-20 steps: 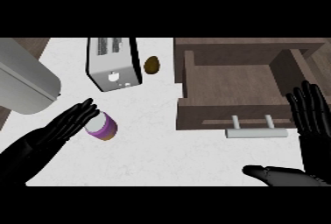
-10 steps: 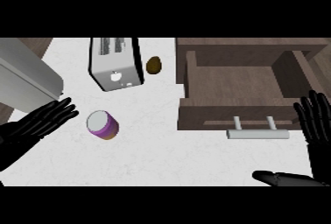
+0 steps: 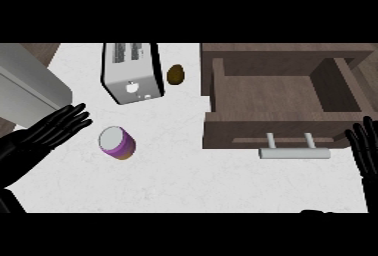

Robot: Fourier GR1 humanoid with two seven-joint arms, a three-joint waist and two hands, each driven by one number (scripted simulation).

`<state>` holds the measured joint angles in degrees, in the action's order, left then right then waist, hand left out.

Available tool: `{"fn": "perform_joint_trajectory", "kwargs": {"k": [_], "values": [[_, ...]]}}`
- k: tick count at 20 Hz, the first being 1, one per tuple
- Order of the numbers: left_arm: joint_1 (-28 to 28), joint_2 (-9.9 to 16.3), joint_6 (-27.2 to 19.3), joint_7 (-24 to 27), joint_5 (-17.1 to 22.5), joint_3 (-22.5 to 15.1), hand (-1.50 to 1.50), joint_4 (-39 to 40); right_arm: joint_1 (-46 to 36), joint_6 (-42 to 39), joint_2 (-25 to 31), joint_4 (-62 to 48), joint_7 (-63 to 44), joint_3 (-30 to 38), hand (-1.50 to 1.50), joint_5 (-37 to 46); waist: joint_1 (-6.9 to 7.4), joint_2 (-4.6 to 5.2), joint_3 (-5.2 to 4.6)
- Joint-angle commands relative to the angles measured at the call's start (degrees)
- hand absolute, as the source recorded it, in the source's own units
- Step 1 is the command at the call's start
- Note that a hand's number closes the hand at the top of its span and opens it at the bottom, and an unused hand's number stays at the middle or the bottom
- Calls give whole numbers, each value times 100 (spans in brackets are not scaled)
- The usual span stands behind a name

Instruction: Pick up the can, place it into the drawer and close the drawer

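The purple can (image 3: 117,143) stood upright on the white counter (image 3: 184,175), toward its left edge and just in front of the toaster (image 3: 132,73), untouched. The left hand (image 3: 52,131) lay just beside it with fingers straight and released, holding nothing. The right hand (image 3: 365,150) rested open at the right edge, beside the open drawer (image 3: 277,107) and its handle (image 3: 293,152).
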<state>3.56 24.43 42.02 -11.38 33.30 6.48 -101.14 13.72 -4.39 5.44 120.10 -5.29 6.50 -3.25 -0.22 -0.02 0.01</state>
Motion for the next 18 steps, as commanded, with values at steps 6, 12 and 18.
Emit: {"fn": "perform_joint_trajectory", "kwargs": {"k": [6, 12, 18], "values": [[509, -462, 255, 342, -846, 63, -150, 929, 446, -225, -139, 225, 229, 122, -150, -32, -20, 0, -2], [365, -976, 268, 1025, -1821, -123, -150, 1179, -12, -390, 18, -254, 265, 489, -150, -190, 1, 1, -1], [940, -909, 291, 1127, -1989, 57, -150, 1984, 120, -551, -23, -14, 111, 568, -150, -255, -9, 1, -1]]}}
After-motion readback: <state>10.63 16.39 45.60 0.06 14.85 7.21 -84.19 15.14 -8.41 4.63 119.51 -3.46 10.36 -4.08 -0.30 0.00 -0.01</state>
